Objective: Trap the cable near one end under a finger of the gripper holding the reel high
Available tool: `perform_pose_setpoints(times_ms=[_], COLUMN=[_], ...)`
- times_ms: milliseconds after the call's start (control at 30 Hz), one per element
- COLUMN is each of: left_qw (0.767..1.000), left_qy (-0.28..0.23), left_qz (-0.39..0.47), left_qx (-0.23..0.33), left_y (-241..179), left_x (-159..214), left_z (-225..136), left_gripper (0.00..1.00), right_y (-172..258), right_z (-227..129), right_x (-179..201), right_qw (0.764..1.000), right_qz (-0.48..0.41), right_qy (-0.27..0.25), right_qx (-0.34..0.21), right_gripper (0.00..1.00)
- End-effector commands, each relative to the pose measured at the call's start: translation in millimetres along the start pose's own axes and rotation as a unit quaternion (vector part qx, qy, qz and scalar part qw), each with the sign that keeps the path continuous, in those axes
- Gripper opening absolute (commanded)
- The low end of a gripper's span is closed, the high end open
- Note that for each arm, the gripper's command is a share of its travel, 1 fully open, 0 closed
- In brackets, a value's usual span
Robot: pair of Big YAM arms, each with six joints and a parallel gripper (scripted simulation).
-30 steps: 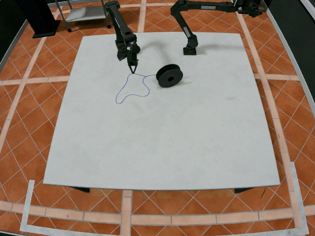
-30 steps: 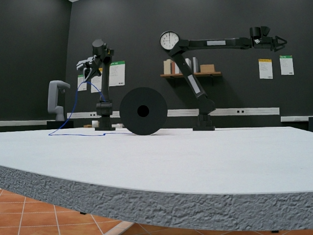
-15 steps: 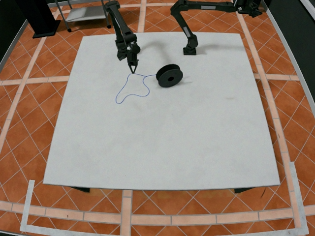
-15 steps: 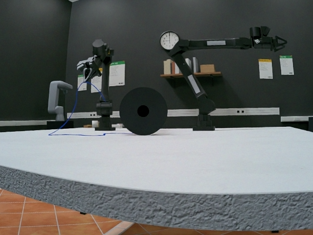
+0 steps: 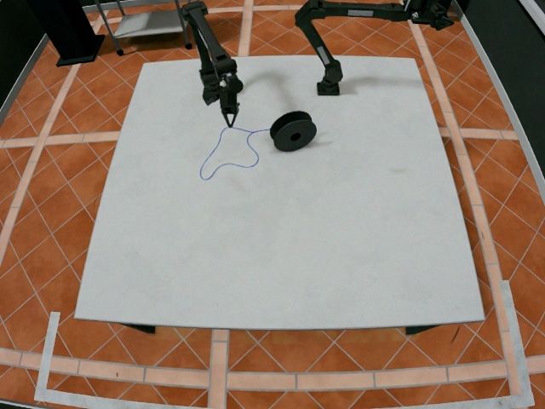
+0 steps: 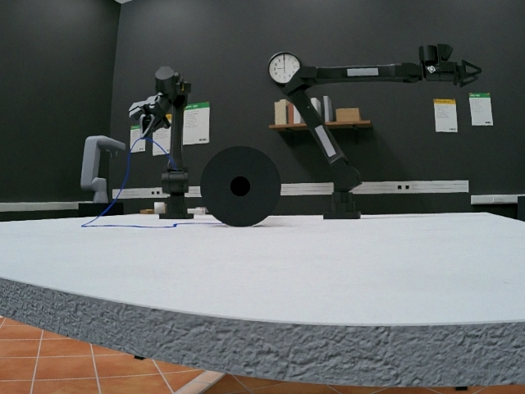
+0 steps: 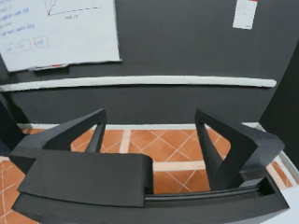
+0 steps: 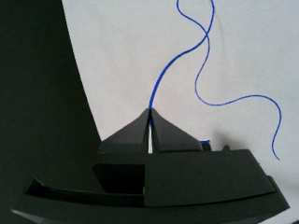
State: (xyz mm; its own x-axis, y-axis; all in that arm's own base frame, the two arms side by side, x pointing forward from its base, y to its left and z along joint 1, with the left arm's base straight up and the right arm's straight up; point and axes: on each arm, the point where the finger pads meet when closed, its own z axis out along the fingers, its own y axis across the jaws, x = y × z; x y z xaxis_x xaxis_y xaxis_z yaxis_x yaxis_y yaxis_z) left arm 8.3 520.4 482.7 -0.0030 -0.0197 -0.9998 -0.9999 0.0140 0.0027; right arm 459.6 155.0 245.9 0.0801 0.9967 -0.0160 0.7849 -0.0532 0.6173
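The black reel [image 5: 284, 137] [image 6: 240, 162] stands upright on its rims on the table. The blue cable [image 5: 228, 164] [image 6: 128, 169] [image 8: 177, 56] runs from the reel across the table in a loose loop, then rises to my right gripper. My right gripper [image 5: 230, 125] [image 6: 144, 135] [image 8: 149, 113] is shut on the cable and holds it above the table, beside the reel. In the exterior view a short free end hangs from its fingers. My left gripper [image 7: 150, 113] [image 6: 472, 75] is open and empty, held high and far from reel and cable.
The white table [image 5: 286, 246] [image 6: 296, 271] carries both arm bases at its back edge. The left arm reaches out sideways past the table's edge. A grey trolley [image 5: 149, 24] stands on the floor behind the table. The reel stands in front of and between the two bases.
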Motion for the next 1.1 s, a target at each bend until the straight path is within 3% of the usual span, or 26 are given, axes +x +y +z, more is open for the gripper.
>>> perform_pose_setpoints(times_ms=[0,1067], left_qw=[1.0,1.0], left_qy=[-0.021,-0.021], left_qz=[-0.005,-0.005], left_qx=[-0.006,-0.006], left_y=[7,7], left_x=[-19,-19], left_z=[-4,-4], left_gripper=[1.0,1.0], right_y=[27,48], right_z=[-14,-23], right_x=[11,4], right_qw=[1.0,0.999], right_qz=[-0.001,0.011], right_qy=[0.011,0.014], right_qx=[-0.019,-0.036], right_gripper=[0.0,0.0])
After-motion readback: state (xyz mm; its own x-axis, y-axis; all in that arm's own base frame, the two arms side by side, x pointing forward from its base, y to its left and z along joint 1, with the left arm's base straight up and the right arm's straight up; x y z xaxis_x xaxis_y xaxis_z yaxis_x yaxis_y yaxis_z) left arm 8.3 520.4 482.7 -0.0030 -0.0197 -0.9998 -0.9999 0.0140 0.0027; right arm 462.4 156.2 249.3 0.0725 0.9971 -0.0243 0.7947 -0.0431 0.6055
